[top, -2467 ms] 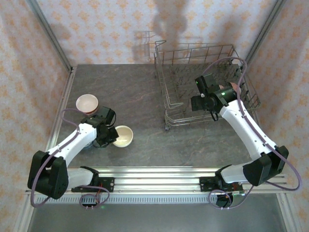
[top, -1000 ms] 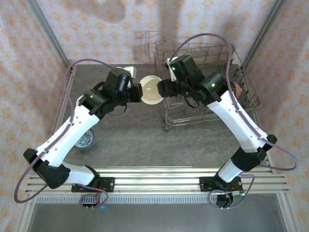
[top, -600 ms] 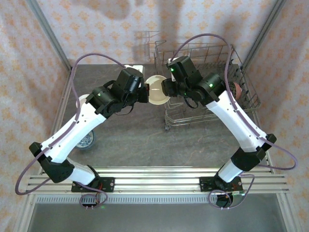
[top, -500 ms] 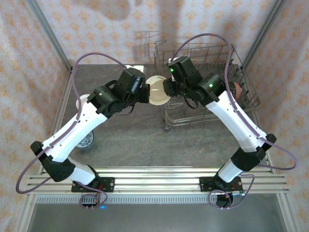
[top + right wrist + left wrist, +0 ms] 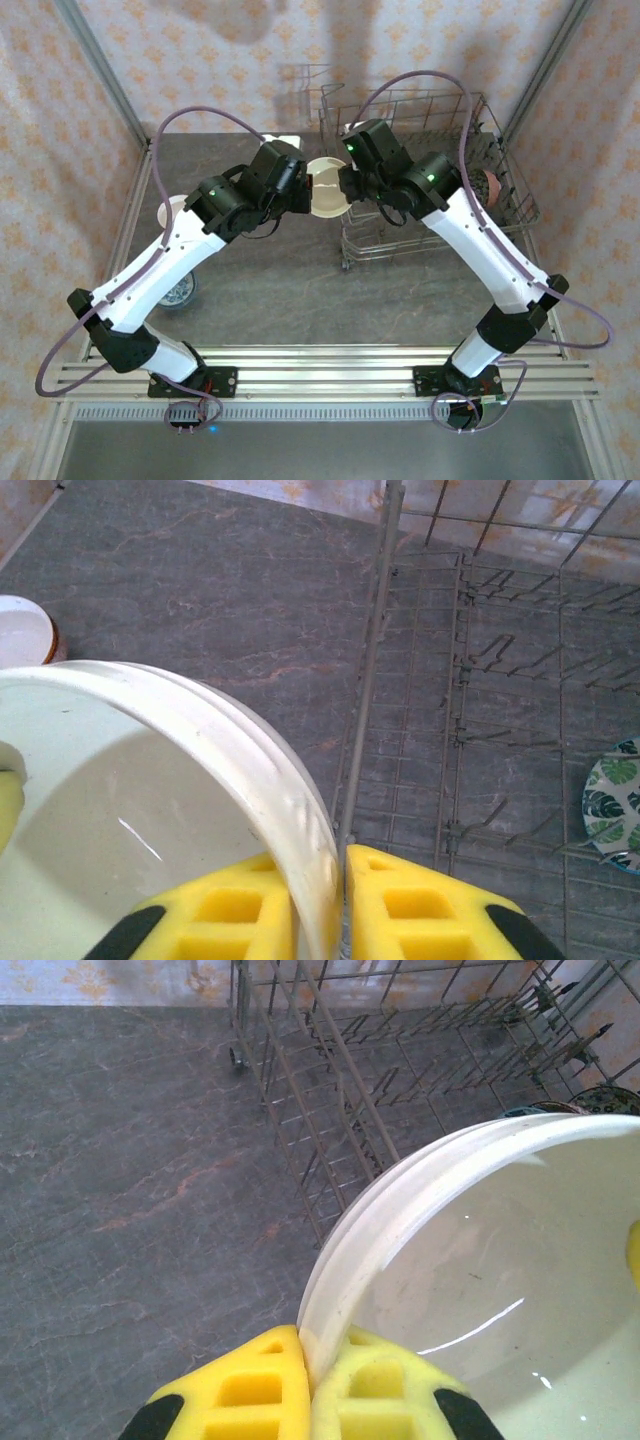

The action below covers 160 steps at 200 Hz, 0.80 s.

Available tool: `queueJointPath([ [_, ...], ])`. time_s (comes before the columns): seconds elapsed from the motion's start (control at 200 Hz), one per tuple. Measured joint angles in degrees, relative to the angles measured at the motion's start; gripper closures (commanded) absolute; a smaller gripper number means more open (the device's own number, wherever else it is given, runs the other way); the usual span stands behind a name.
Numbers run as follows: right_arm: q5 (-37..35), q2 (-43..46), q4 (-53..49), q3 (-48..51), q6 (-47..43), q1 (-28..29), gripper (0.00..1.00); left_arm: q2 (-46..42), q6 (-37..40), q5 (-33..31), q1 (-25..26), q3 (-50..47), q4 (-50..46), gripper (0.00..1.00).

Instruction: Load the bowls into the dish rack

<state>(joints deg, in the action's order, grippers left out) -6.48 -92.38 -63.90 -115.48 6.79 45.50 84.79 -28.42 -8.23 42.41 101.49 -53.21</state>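
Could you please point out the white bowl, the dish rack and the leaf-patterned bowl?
white bowl [image 5: 500,1260]: left wrist view, inside.
dish rack [image 5: 480,730]: right wrist view, floor grid.
leaf-patterned bowl [image 5: 615,805]: right wrist view, face.

Illumination: bright and even, supplied from overhead; blurred dark shadows are cast on the back wall [image 5: 200,70] beyond the far edge of the table [image 5: 280,290]. Thin glare streaks are noted inside the white bowl [image 5: 500,1260], whose near rim is rendered slightly soft.

Left pincer [image 5: 311,190] and right pincer [image 5: 343,186] face, clamped.
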Motion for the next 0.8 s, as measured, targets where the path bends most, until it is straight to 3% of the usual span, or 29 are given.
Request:
queueJointPath([
  [0.14, -0.24, -0.33, -0.94, 0.00, -0.02, 0.11, 1.00, 0.02, 0.02, 0.07, 0.00, 0.28, -0.37, 1.00],
  [0.305, -1.33, -0.74, -1.36, -0.17, 0.61, 0.11, 1.00, 0.35, -0.13, 0.26, -0.02, 0.92, -0.48, 0.74],
  [0.481, -4.55, -1.01, -2.45, -0.17, 1.60, 0.07, 1.00, 0.04, -0.33, 0.50, -0.02, 1.66, 0.26, 0.55],
  [0.616, -7.04, -1.01, -2.54, -0.17, 2.05, 0.07, 1.00, -1.75, -0.55, 0.87, -0.94, 1.51, 0.35, 0.48],
  [0.801, -12.37, -1.27, -4.00, -1.29, 2.05, -1.01, 1.00, -8.57, -1.11, 2.40, -6.71, -2.21, 1.42, 0.47],
])
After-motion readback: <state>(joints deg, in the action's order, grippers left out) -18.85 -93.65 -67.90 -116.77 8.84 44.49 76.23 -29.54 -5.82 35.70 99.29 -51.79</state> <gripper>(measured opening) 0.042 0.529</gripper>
